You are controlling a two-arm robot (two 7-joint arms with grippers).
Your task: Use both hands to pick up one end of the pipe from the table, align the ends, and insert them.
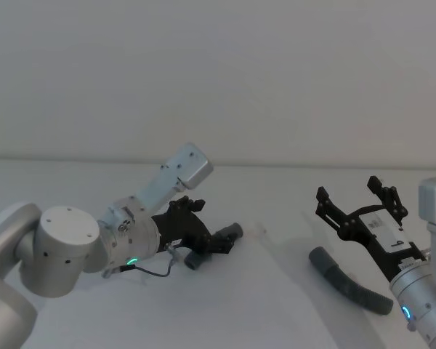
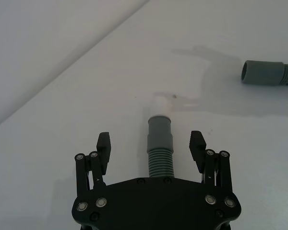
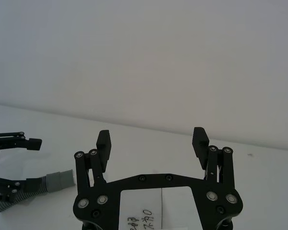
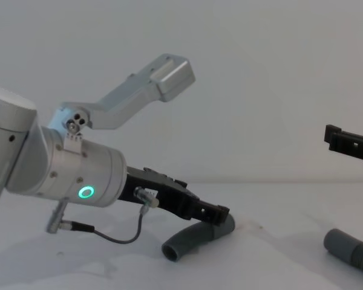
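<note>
Jaws on my left gripper (image 2: 150, 143) stand spread to either side of the short pipe piece (image 2: 161, 160), with a gap on each flank and nothing clamped. That piece lies on the matte white table (image 1: 261, 305), near the centre of my view. It is curved, ribbed dark grey hose with a smooth wider cuff (image 2: 160, 134) pointing away from the gripper. Bare table stretches beyond the tip and off to the right. Over on the right I see the second pipe piece (image 1: 343, 281) lying curved, its smooth open cuff (image 2: 259, 73) at the left end. My right gripper (image 1: 351, 190) hangs nearby, well above the surface, jaws wide apart and holding nothing.
</note>
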